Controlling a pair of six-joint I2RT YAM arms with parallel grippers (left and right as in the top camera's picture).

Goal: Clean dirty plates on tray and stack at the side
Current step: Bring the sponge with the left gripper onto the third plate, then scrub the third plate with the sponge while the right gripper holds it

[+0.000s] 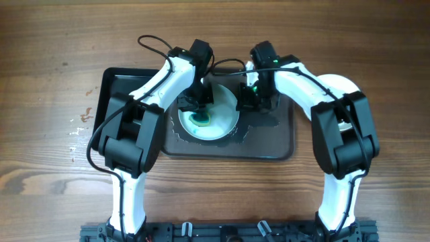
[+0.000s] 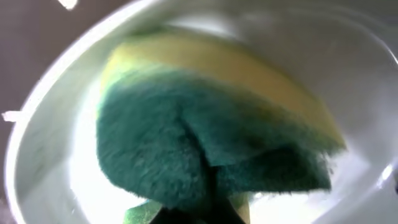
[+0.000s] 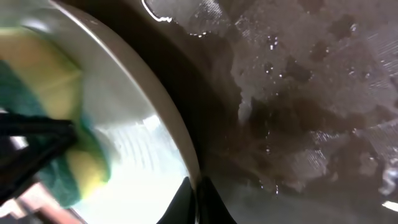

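Overhead, you see the large dark grey-brown rectangular tray (image 1: 282, 144) holding the round white plate (image 1: 226, 113) at its middle, left gripper (image 1: 197, 111) above it, right gripper (image 1: 247, 101) at its right rim. Your left wrist view: that gripper pinches a green-and-yellow sponge (image 2: 205, 143) against the plate. Your right wrist view: fingers (image 3: 217, 210) clamped on the plate's rim.

in the left wrist view the sponge (image 2: 205, 124) is blurred and cut off at the bottom edge. overhead, the left arm (image 1: 151, 91) and right arm (image 1: 306, 84) cover parts of the plate (image 1: 227, 121) and tray (image 1: 269, 146) (whether more lie beneath it cannot be told). the plate's rim runs off the right wrist view.
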